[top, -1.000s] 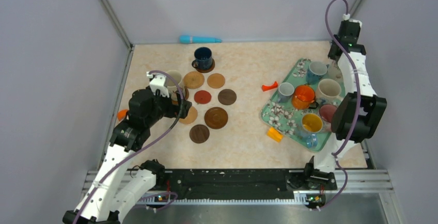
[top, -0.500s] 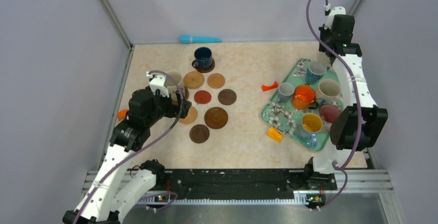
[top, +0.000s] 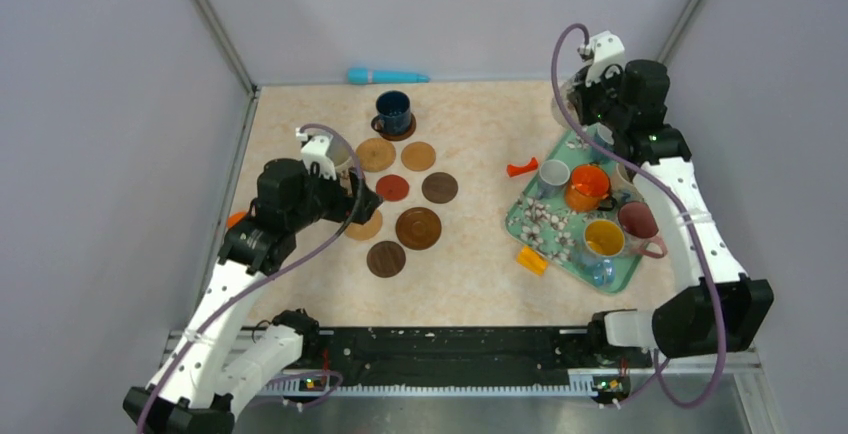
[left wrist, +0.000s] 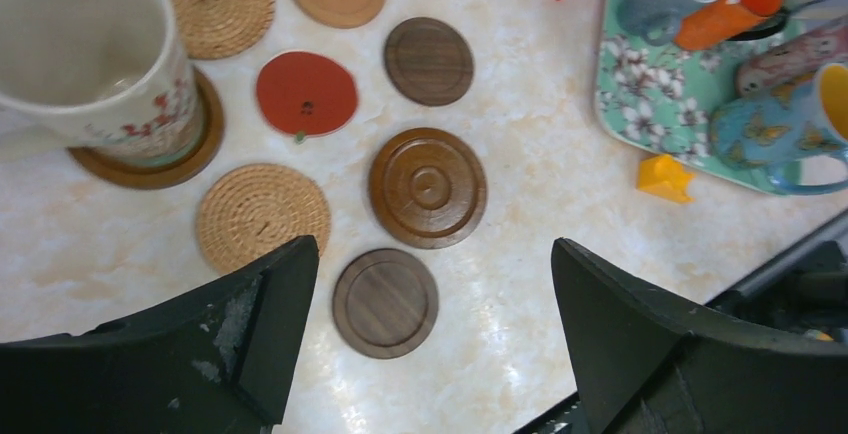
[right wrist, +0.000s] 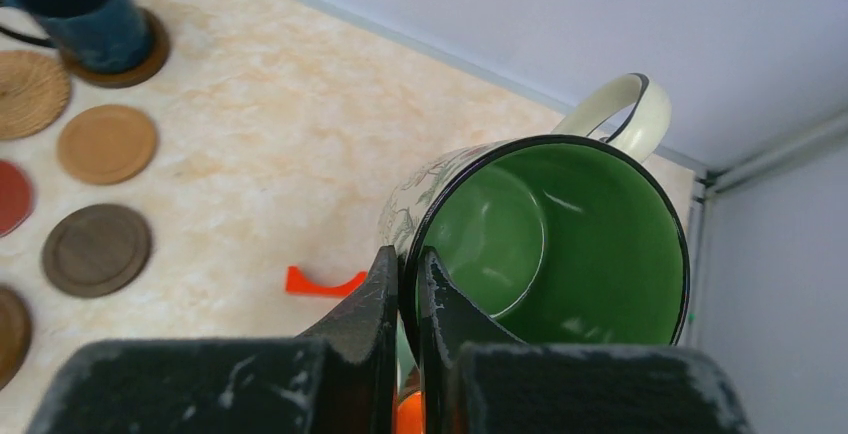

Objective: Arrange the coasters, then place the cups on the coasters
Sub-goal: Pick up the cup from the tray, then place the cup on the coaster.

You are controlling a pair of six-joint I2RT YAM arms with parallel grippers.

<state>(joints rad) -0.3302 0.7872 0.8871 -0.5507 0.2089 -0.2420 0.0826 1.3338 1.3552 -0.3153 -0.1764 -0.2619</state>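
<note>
Only in right wrist view: green cup (right wrist: pixel 550 244), rim pinched between closed right fingers (right wrist: pixel 385 304), held in the air over the worktop (right wrist: pixel 300 154), near the back wall. Only in left wrist view: red blossoms on cream cup (left wrist: pixel 90 54), standing on brown coaster (left wrist: pixel 195 144); left fingers (left wrist: pixel 265 324) spread wide, gripping nothing, near that cup. Counted from above: nine coasters (top: pixel 440 187) left of centre, among them one red coaster (top: pixel 392 188) and one larger ridged coaster (top: pixel 418 227); two under cups, blue cup (top: pixel 393 109) on the farthest. On tray (top: pixel 535 219) six cups (top: pixel 587 186) visible; under right arm cannot tell.
</note>
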